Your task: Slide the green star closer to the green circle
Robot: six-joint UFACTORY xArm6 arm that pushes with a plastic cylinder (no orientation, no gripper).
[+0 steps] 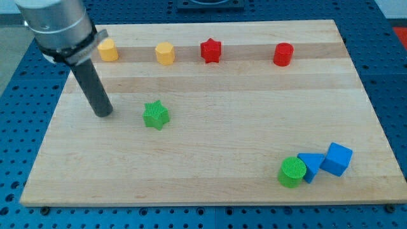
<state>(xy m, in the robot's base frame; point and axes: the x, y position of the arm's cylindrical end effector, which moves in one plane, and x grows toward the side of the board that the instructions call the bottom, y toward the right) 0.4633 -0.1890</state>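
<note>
On the pale wooden counter (210, 83), my tip (103, 113) rests just to the view's left of the green star block (156, 116), near it but apart. There are no jaws to report, only the straight dark rod. The green circle block (292, 172) sits well away at the view's bottom right, touching a blue triangular block (311, 166) beside a blue cube (337, 159). Along the view's top stand two yellow blocks (108, 49) (165, 53), a red star (210, 51) and a red cylinder (283, 55).

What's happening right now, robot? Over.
My tip down, left of green star, gap between. Green circle far off, lower right, against blue blocks. Path clear.
</note>
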